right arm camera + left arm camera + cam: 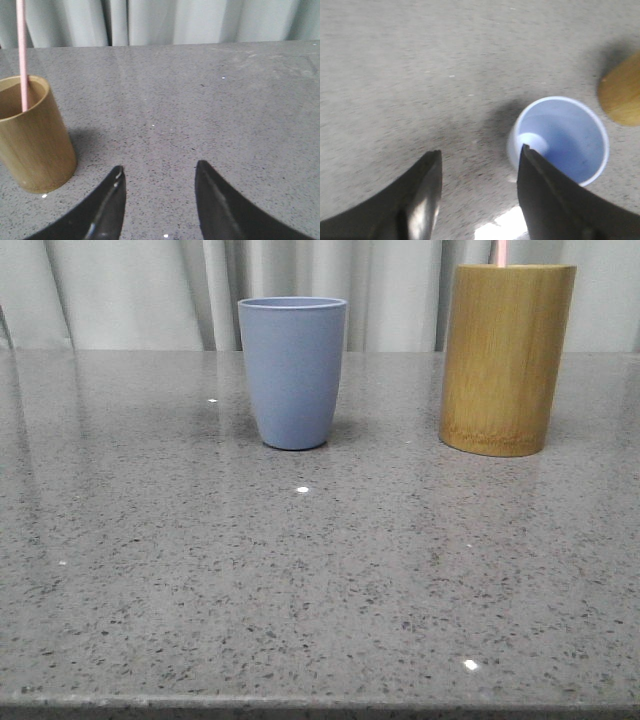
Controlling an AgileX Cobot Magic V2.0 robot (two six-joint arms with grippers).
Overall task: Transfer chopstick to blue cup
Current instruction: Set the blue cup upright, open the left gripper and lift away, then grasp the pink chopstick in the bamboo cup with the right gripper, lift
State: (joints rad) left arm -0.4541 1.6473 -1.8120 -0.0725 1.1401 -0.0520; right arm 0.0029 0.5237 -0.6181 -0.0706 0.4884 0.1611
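The blue cup (292, 370) stands upright and empty at the back middle of the table; the left wrist view shows its open mouth (565, 142) from above. A pale pink chopstick (21, 52) stands in the bamboo holder (31, 142), and only its tip shows above the holder in the front view (501, 251). My left gripper (480, 152) is open and empty above the table, just beside the blue cup. My right gripper (159, 169) is open and empty, low over the table to the right of the bamboo holder. Neither gripper shows in the front view.
The bamboo holder (506, 358) stands right of the blue cup with a gap between them. The grey speckled table (300, 590) runs forward to its front edge. Pale curtains (150, 290) hang behind the table.
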